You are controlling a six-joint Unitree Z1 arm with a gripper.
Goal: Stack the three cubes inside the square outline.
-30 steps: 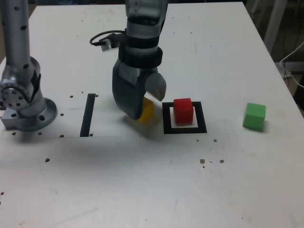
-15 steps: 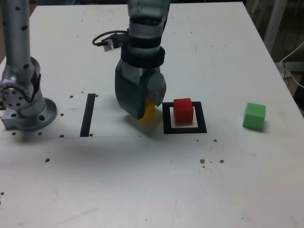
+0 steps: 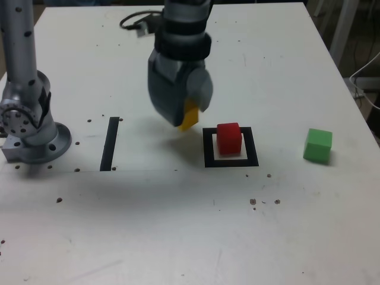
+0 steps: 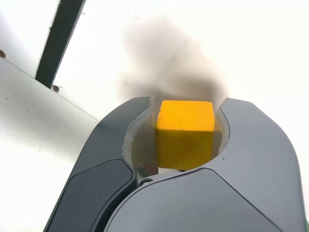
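My gripper (image 3: 185, 116) is shut on the yellow cube (image 3: 189, 116), which hangs clear of the table, to the exterior view's left of the square outline (image 3: 231, 161). In the wrist view the yellow cube (image 4: 184, 133) sits clamped between the two dark jaws of the gripper (image 4: 186, 108), its shadow on the table beyond. The red cube (image 3: 229, 138) stands inside the black tape square. Alone on the table at the exterior view's right rests the green cube (image 3: 317, 145).
A straight black tape strip (image 3: 110, 143) lies at the exterior view's left of the gripper, also seen in the wrist view as the black tape strip (image 4: 60, 39). The arm's metal base (image 3: 29, 127) stands at the far left. A black cable (image 3: 138, 22) loops behind the wrist.
The jaws closed on the yellow cube, and the gripper then rose with it off the table and shifted slightly toward the exterior view's right.
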